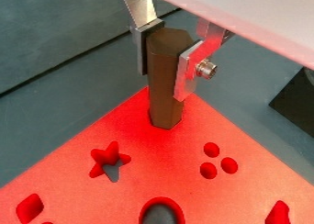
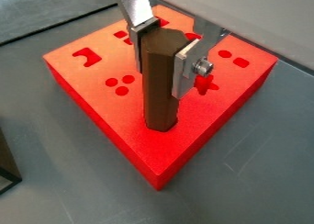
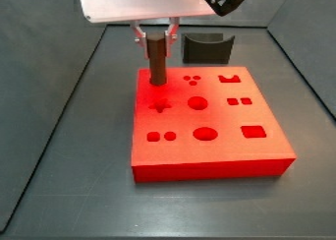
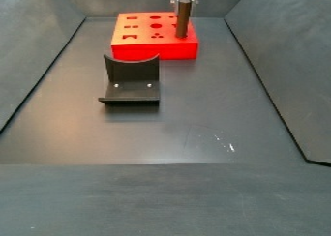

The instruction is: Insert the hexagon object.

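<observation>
The hexagon object (image 1: pixel 163 85) is a slim reddish-brown six-sided peg, upright, with its lower end on or in the red block (image 1: pixel 135 140) at a corner; it also shows in a wrist view (image 2: pixel 160 90) and in both side views (image 3: pixel 156 62) (image 4: pixel 184 19). My gripper (image 1: pixel 168 46) is shut on the peg's upper part, one silver finger on each side, directly above the block's corner (image 2: pixel 166 140). It also shows in a wrist view (image 2: pixel 167 48) and a side view (image 3: pixel 155 32). The red block (image 3: pixel 210 121) has several shaped holes in its top.
A dark grey curved block (image 3: pixel 206 47) stands behind the red block; it also shows in a side view (image 4: pixel 130 80), nearer the camera. The dark floor is bounded by low walls (image 3: pixel 59 116). A dark object edge shows in a wrist view (image 2: pixel 6 168).
</observation>
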Robot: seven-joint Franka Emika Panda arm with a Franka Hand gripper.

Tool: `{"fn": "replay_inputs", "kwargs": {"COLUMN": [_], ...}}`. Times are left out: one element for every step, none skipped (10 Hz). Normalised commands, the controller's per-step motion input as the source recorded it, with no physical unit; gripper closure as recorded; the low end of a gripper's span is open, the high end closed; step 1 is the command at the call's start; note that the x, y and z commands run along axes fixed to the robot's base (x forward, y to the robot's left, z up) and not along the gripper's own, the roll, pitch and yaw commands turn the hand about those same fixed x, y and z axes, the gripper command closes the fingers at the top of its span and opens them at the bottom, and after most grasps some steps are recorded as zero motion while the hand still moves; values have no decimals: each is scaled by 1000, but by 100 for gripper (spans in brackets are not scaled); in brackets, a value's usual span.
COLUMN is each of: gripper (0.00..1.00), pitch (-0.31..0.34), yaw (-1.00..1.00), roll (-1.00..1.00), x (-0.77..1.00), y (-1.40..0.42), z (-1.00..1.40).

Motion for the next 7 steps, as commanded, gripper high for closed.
{"fn": "replay_inputs", "kwargs": {"gripper": [100, 100, 100, 100, 100, 100, 100], "pitch": [-59, 3, 0, 0, 0, -1, 0], "yaw": [134, 180, 129, 14, 63, 77, 0], "roll": [216, 279, 346, 366, 321, 257, 0], "x": [117, 29, 100, 34, 140, 171, 194], "y": [0, 0, -37, -243, -266, -180, 86], "z": [-680, -583, -600, -620, -686, -774, -969]}}
